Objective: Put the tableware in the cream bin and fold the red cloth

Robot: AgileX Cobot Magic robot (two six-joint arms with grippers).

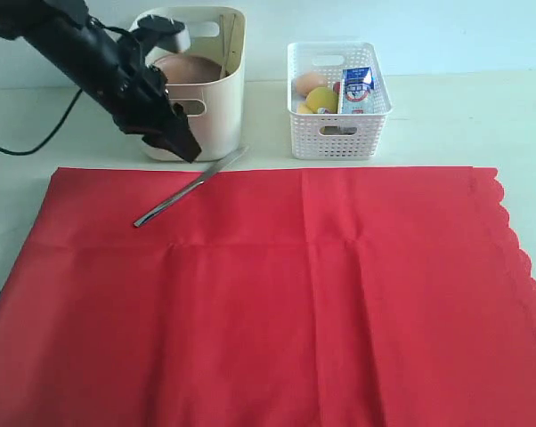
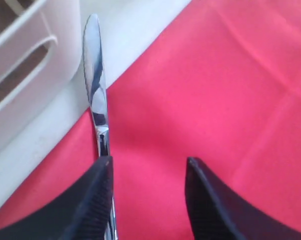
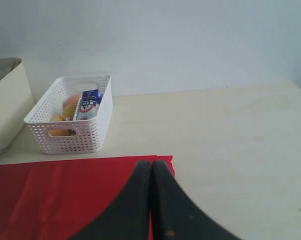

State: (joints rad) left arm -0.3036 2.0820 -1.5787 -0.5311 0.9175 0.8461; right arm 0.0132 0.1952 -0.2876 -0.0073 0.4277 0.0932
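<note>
A metal table knife lies slanted on the red cloth, its blade tip on the bare table by the cream bin. My left gripper hangs just above the knife's blade end, in front of the bin. In the left wrist view the left gripper is open with only red cloth between the fingers, and the knife runs under one finger. The bin holds a brown wooden plate and chopsticks. My right gripper is shut and empty over the cloth's corner.
A white lattice basket stands right of the cream bin with a milk carton and a lemon in it. The cloth's scalloped edge lies at the right. A black cable hangs in a loop from my left arm at the left.
</note>
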